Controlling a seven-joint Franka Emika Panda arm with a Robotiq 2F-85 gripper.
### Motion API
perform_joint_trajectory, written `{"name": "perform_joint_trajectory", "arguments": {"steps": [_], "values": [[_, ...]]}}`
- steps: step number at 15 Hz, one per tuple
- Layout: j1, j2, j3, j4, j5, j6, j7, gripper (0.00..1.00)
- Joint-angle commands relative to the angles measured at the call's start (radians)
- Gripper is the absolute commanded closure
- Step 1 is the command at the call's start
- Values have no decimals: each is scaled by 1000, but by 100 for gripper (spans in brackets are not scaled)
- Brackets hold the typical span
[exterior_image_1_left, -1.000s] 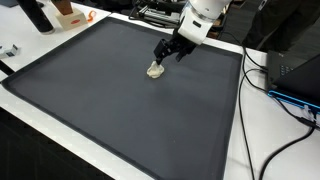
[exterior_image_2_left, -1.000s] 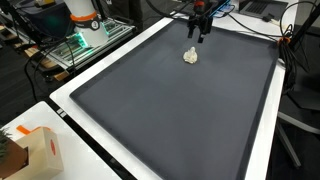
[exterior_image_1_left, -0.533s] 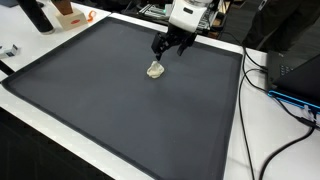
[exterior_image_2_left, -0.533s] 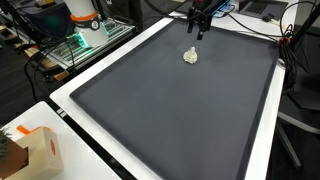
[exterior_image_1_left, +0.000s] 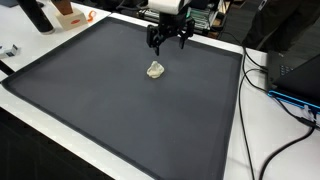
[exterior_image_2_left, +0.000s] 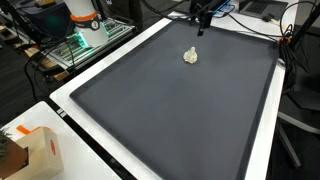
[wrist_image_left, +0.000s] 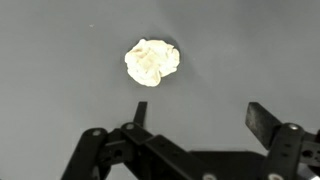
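A small crumpled ball of pale, cream-coloured paper (exterior_image_1_left: 155, 70) (exterior_image_2_left: 191, 56) (wrist_image_left: 152, 62) lies alone on the dark grey mat (exterior_image_1_left: 110, 100) (exterior_image_2_left: 170, 110). My gripper (exterior_image_1_left: 168, 42) (exterior_image_2_left: 201, 29) (wrist_image_left: 200, 115) hangs above the mat, raised clear of the ball and a little beyond it toward the mat's far edge. Its jaws stand wide open with nothing between them. In the wrist view the ball lies ahead of the fingertips (wrist_image_left: 262, 120), apart from them.
The mat sits on a white table (exterior_image_2_left: 60, 95). Cables (exterior_image_1_left: 285, 100) and dark equipment (exterior_image_1_left: 300, 75) lie off one side. A cardboard box (exterior_image_2_left: 35, 150) stands at a near corner; a robot base and electronics (exterior_image_2_left: 85, 30) are behind the mat.
The gripper has lifted away from the paper ball and risen almost straight up, still open. The ball has stayed where it was.
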Motion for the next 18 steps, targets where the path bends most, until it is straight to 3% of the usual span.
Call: {"name": "perform_joint_trajectory", "arguments": {"steps": [1,6,18], "values": [[-45,-50,15,-32,140,2,-32,0],[-65,-80,-5,-31,283,-6,45,0],[-28,-127,-67,-7,275,-78,690,0]]}}
